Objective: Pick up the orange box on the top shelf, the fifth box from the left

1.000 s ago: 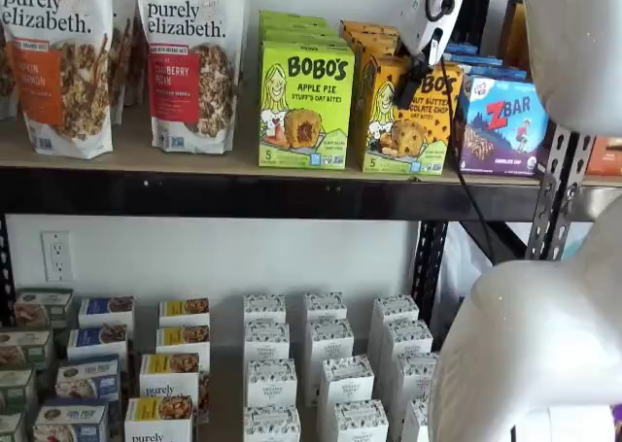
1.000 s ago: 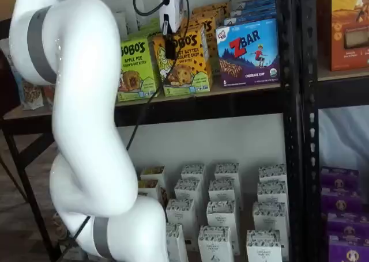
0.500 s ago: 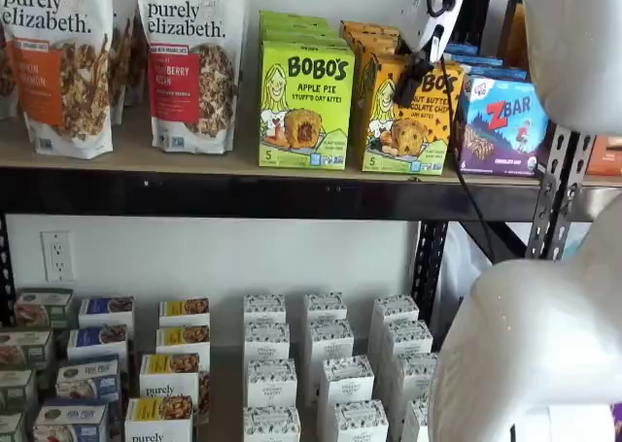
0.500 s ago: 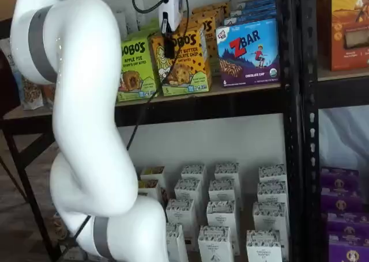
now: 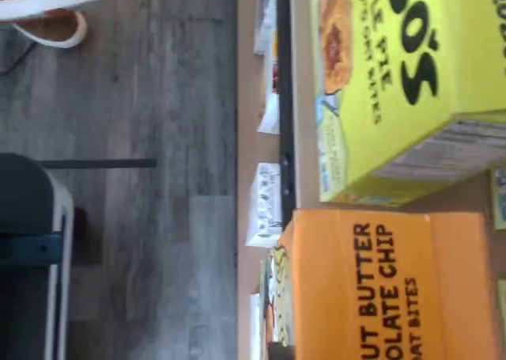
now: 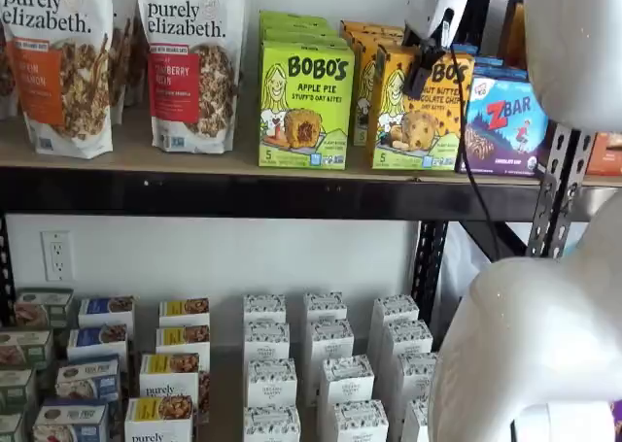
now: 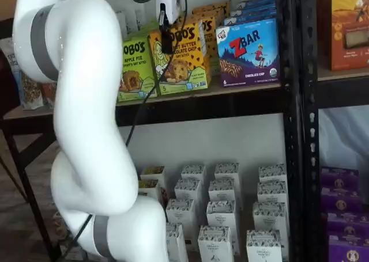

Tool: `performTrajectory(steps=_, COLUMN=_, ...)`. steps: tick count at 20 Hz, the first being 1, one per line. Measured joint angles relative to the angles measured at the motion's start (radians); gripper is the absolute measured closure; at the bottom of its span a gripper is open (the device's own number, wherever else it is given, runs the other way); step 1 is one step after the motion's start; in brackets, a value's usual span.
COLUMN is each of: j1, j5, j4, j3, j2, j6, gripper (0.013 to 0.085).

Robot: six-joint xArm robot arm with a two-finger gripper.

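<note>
Top shelf stocked; I see my gripper pinching the upright orange box from above, its base lifted.

Two frontal shelf views, one close downward wrist view.

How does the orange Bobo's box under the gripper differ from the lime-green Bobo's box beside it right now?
The orange box reads peanut butter chocolate chip; the lime-green box reads Apple Pie. The orange box is held about upright, its bottom edge lifted off the top shelf; the lime-green box stands flat and upright. The gripper is closed on the orange box's top; nothing touches the lime-green one. Both are same-sized Bobo's cartons with a cartoon girl.
</note>
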Motion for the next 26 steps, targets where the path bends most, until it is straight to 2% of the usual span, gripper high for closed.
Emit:
performTrajectory(steps=12, j1=-0.02, j5=0.163, j4=0.022, j3=-0.053, j2=-0.062, j6=0.015, gripper=0.073)
performTrajectory(steps=26, j1=-0.029, j5=0.191, j4=-0.016, j3=0.027, j2=-0.182, j6=0.003, gripper=0.073)
